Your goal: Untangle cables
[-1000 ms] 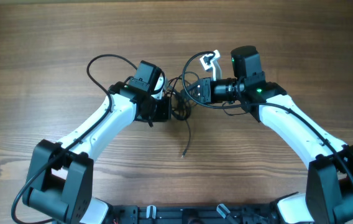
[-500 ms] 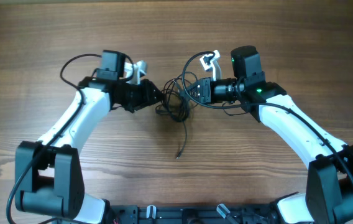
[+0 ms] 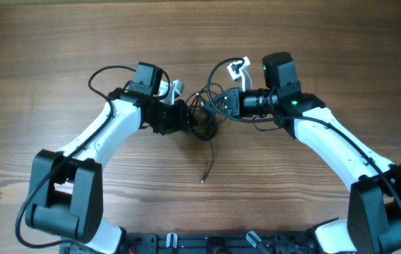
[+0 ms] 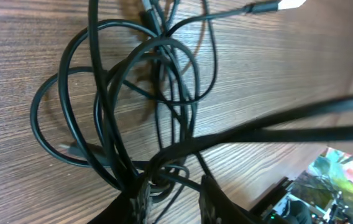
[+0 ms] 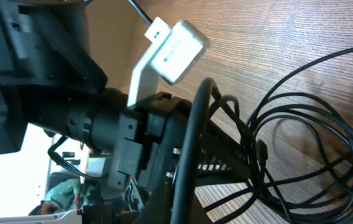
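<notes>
2 white-and-black robot arms, the left arm (image 3: pixel 109 134) and the right arm (image 3: pixel 327 141), reach over 1 brown wood-grain table (image 3: pixel 38 42). Each ends in 1 black two-finger gripper, so 2 in all: the left gripper (image 3: pixel 186 121) and the right gripper (image 3: pixel 217 106). Between them lies 1 tangled bunch of thin black cables (image 3: pixel 204 127); its cords cannot be counted, though 1 loose plug end (image 3: pixel 202 179) trails out.

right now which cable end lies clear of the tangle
The tail running from the tangle toward the robot's base, with its plug lying alone on the table. The other strands are all looped into that tangle.
</notes>
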Robot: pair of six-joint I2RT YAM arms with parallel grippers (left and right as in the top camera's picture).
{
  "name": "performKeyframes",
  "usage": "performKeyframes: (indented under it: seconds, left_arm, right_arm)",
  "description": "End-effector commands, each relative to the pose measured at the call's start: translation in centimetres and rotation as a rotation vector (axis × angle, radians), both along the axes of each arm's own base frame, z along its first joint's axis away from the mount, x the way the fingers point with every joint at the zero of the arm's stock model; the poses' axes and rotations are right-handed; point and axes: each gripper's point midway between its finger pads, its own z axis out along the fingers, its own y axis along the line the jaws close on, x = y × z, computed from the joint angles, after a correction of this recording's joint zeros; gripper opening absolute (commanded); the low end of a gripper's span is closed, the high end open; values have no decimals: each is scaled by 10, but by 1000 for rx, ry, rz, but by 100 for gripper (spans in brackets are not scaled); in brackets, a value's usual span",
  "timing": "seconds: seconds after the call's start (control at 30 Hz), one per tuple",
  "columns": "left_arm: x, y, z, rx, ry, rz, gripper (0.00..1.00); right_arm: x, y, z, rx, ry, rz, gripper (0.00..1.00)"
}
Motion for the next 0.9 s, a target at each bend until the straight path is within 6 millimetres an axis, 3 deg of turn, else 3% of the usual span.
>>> performKeyframes:
  seconds: [0.0,0.17,0.37,0.6,0.73,0.87]
  left_arm:
    - [-3,0,-7,36,8,-6,36]
    - [-4,-5,4,-61,33,-10,48]
    - [2,18,5,-83,76,60,50]
    - [-5,6,21,-210,75,-7,63]
    - [4,27,-6,-2,49,56,63]
    - [0,23,-13,30,61,40,62]
  right_arm:
    - [-1,3,2,16,8,17,4]
    - [-1,3,2,16,8,17,4]
    - [-1,3,1,16,9,17,4]
    - [-1,3,1,15,8,17,4]
    - [-1,3,1,16,10,16,4]
    - [-1,3,1,16,10,16,4]
